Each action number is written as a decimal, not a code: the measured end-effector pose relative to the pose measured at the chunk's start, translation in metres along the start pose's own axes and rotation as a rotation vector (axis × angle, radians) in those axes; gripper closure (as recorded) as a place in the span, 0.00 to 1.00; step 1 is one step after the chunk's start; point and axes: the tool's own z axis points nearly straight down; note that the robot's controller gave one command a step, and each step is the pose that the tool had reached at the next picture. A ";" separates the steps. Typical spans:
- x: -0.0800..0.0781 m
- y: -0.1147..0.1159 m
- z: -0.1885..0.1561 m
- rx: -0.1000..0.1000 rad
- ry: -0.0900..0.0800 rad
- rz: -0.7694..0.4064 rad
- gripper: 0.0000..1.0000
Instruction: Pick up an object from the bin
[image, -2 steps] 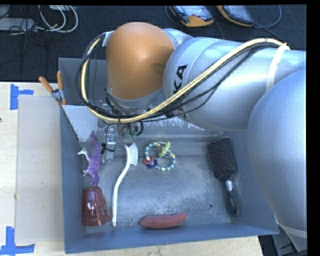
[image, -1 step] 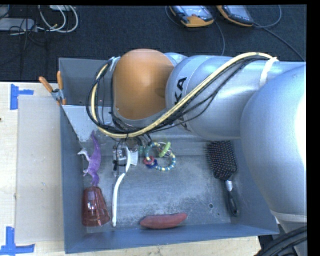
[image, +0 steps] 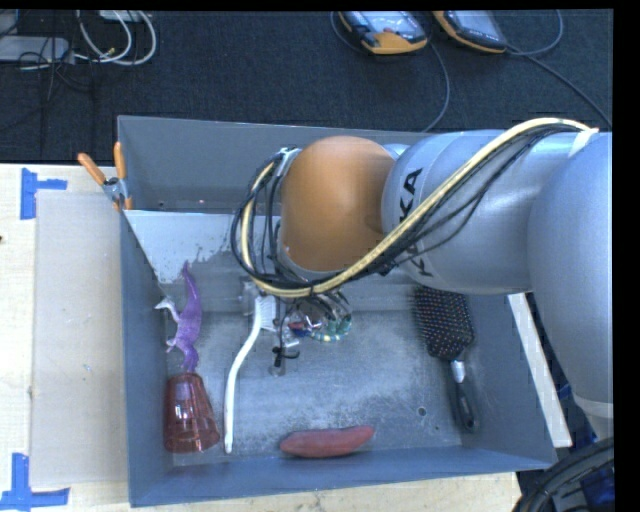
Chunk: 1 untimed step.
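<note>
End effector (image: 283, 352) hangs in the bin (image: 136, 330) beside a curved white stick (image: 236, 385).

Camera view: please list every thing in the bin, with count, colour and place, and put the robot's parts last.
toy figure: 1, purple, left side of the bin
cup: 1, clear red, lower left corner
curved strip: 1, white, from the middle down to beside the cup
oblong thing: 1, red-brown, by the lower wall, middle
hairbrush: 1, black, right side
bin: 1, grey
gripper: 1, dark, over the strip's upper end
arm: 1, grey, with an orange cover, from the right
</note>
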 end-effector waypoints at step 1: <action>-0.030 -0.006 0.024 -0.001 -0.005 -0.226 0.00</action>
